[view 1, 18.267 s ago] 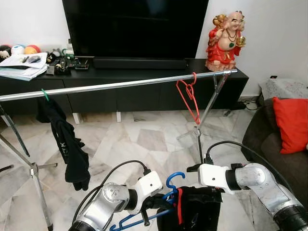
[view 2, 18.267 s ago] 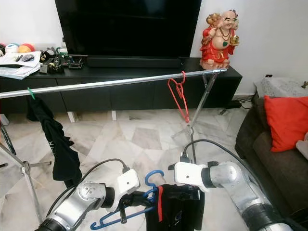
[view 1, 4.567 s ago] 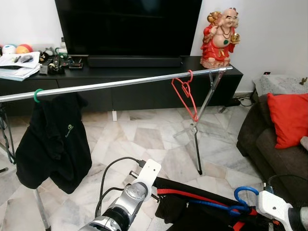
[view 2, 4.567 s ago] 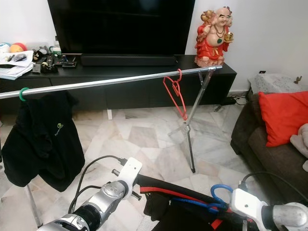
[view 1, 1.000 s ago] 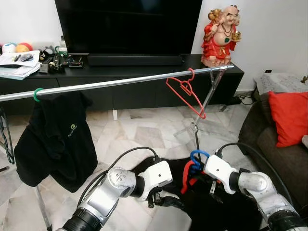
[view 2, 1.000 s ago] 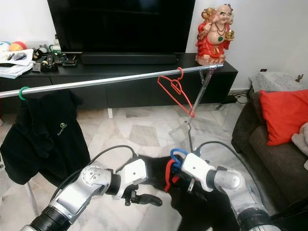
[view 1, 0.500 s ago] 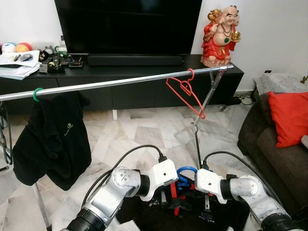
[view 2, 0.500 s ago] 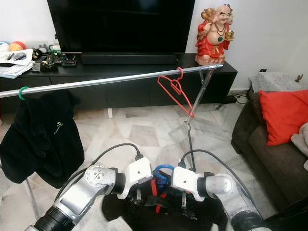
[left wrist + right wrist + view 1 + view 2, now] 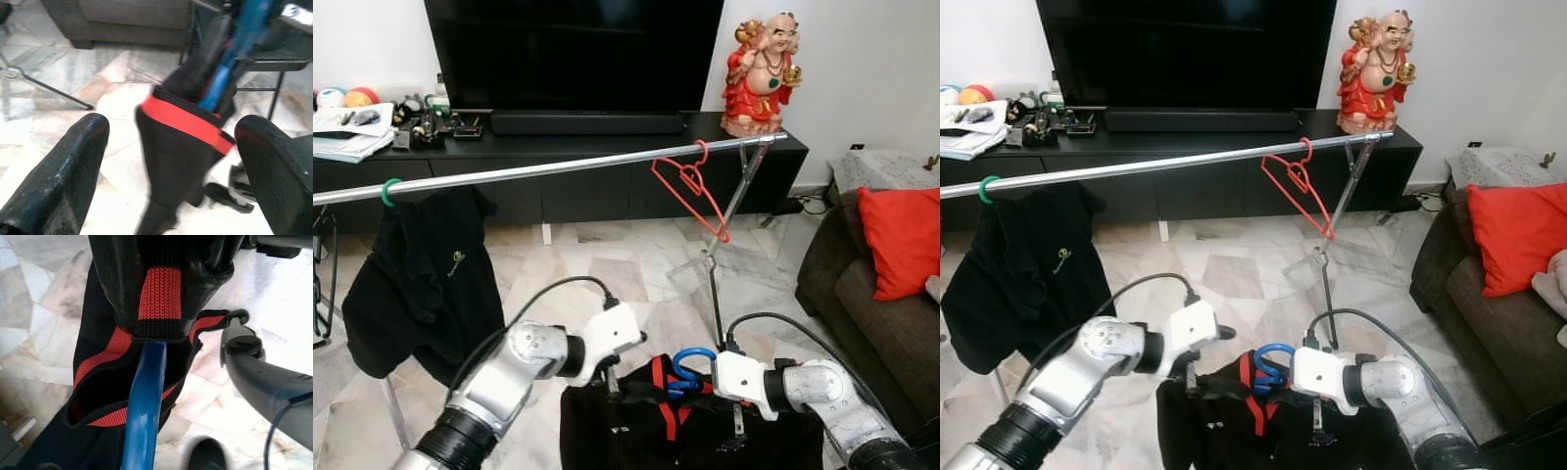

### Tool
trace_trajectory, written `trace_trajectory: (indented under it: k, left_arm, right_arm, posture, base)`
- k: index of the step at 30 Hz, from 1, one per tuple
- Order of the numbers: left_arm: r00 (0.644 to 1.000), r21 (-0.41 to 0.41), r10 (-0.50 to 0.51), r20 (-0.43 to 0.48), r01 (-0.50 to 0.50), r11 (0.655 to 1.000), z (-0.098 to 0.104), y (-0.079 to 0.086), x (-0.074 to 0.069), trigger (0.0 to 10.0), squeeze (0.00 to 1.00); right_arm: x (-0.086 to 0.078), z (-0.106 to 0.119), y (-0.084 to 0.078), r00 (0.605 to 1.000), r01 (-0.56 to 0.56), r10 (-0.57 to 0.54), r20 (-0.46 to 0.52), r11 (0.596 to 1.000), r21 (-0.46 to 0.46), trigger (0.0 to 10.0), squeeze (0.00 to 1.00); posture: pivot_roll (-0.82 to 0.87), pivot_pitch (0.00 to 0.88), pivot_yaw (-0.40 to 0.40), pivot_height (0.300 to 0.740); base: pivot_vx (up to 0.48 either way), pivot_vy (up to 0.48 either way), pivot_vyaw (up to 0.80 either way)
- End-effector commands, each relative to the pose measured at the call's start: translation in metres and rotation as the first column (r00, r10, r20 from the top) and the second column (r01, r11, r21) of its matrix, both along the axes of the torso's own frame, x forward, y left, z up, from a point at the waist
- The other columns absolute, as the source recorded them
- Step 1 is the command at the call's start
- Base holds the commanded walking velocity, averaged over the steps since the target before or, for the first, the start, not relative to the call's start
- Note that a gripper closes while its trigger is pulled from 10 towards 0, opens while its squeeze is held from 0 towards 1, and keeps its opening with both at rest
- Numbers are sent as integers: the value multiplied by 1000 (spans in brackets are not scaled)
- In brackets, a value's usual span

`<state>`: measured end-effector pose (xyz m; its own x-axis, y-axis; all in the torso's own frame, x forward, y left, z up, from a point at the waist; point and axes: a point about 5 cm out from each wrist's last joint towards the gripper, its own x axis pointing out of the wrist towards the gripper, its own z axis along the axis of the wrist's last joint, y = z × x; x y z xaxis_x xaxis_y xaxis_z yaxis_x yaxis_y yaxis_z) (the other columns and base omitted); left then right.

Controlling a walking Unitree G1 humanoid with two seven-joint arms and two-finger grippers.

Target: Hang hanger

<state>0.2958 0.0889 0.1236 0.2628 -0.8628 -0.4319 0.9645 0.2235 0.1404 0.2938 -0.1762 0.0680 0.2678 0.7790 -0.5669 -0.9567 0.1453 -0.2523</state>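
A blue hanger [image 9: 689, 369] carries a black garment with red trim [image 9: 651, 436], low in front of me. My right gripper [image 9: 161, 269] is shut on the hanger's neck through the red collar, just below the blue hook. My left gripper [image 9: 171, 142] is open, its fingers [image 9: 63, 166] either side of the garment's red-edged opening, just left of the blue hook. Above and beyond runs the silver rail [image 9: 558, 167]. On it hang an empty red hanger [image 9: 691, 186] and a black top on a green hanger [image 9: 421, 279].
The rack's right leg [image 9: 713, 284] stands just behind the blue hook. A black TV console [image 9: 568, 147] with a red statue [image 9: 764, 69] lies behind the rail. At the right is a dark sofa with a red cushion [image 9: 901, 240]. The floor is marble.
My left gripper has risen a little, still beside the hook. The garment now hangs spread flat under the hanger. The right gripper has barely moved.
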Motion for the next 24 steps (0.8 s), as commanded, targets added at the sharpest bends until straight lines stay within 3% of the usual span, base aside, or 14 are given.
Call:
trace_trajectory:
  k: [1, 4, 14, 18, 21, 24]
  left_arm:
    - [997, -69, -69, -18, 68, 995, 10, -7, -8, 10000, 1000]
    - [996, -124, -81, -37, 75, 989, 13, -11, -11, 10000, 1000]
    - [995, 27, -73, -70, 75, 997, -18, -12, -11, 10000, 1000]
    - [996, 36, -68, -66, 70, 997, -20, -12, -10, 10000, 1000]
    - [999, 40, -4, -43, 6, 999, -24, -12, -2, 10000, 1000]
    - [998, 45, -19, -56, 22, 999, -27, -15, -5, 10000, 1000]
  right_arm:
    - [6, 8, 0, 998, 10, -10, 55, 1000, 10, 0, 0]
    - [7, 9, 2, 998, 10, -11, 67, 1000, 17, 0, 0]
    - [5, 15, 5, 997, -38, 35, 73, 999, 37, 0, 0]
    - [4, 15, 5, 997, -41, 38, 72, 998, 37, 0, 0]
    - [2, 13, 6, 997, -54, 51, 63, 998, 38, 0, 0]
    - [2, 13, 8, 996, -56, 54, 65, 998, 41, 0, 0]
  posture:
    - [-79, 0, -71, 740]
    - [-79, 0, -72, 740]
    - [-91, 0, -70, 740]
    - [-91, 0, -70, 740]
    - [-89, 0, -69, 740]
    - [-88, 0, -66, 740]
  base:
    - [0, 0, 0]
    - [0, 0, 0]
    - [0, 0, 0]
    - [0, 0, 0]
    - [0, 0, 0]
    - [0, 0, 0]
